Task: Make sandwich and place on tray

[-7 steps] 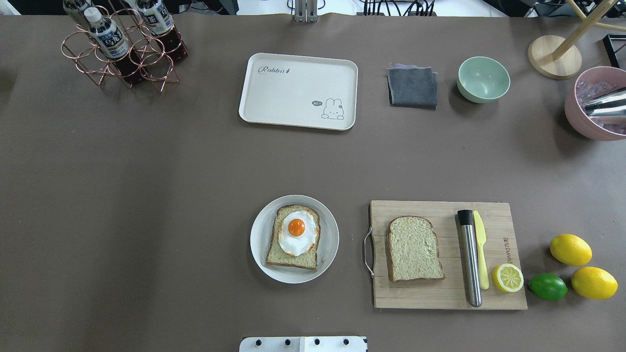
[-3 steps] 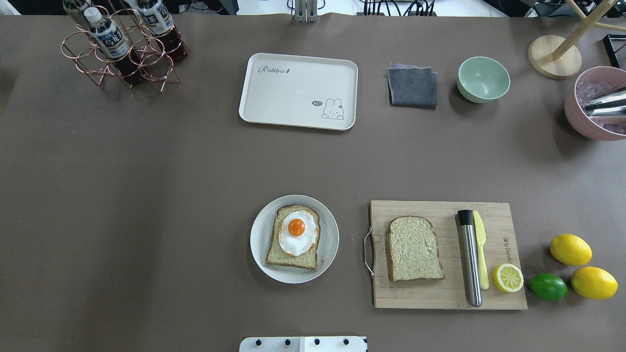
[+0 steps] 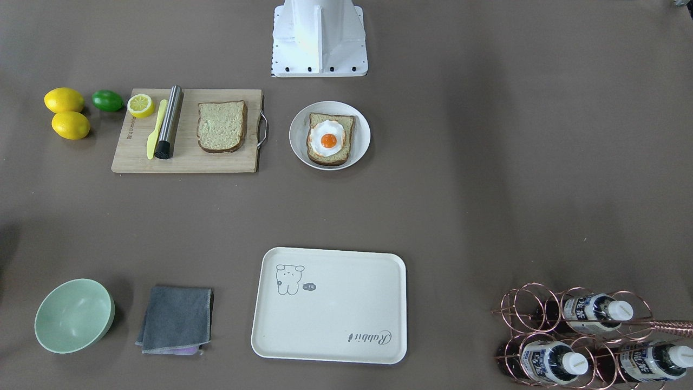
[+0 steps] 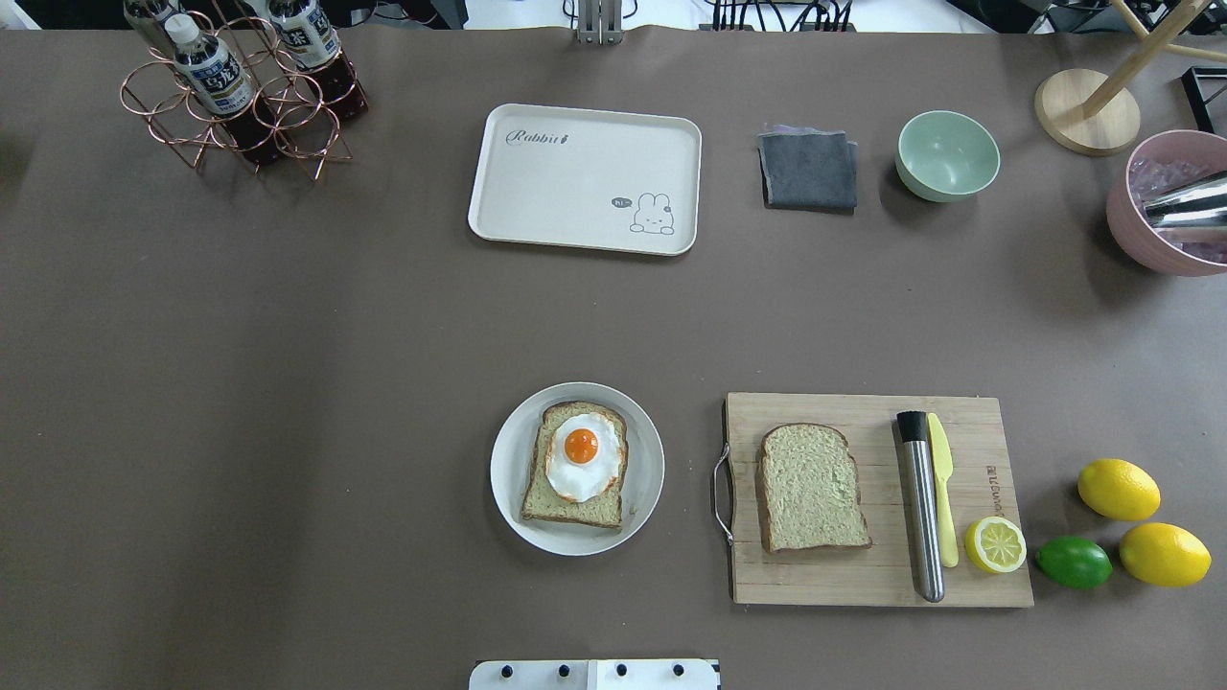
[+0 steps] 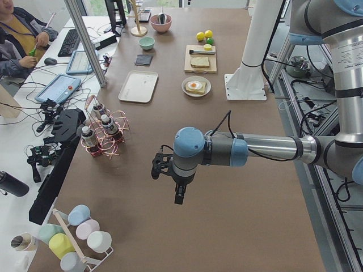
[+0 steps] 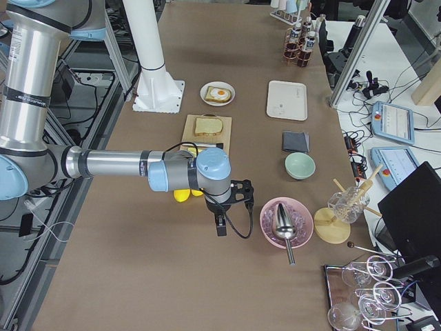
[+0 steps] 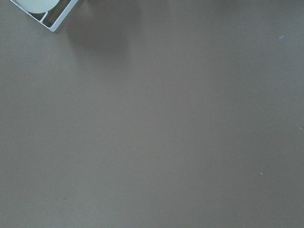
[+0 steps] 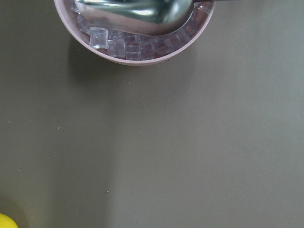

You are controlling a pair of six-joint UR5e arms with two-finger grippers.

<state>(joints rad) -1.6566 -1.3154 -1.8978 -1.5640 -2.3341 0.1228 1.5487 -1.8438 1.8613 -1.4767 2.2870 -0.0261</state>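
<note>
Left arm [image 5: 272, 148] and right arm [image 6: 110, 164] show silver tubes, pale blue joint caps and looped black wrist cables; the white base [image 3: 319, 54] carries dark screws.

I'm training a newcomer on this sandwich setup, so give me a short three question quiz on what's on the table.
1. True or false: food lies on the tray.
2. The plain bread slice lies on: A tray, B board, C bowl?
3. Fill in: the egg sits on bread on the ___.
Key: 1 false; 2 B; 3 plate.
</note>
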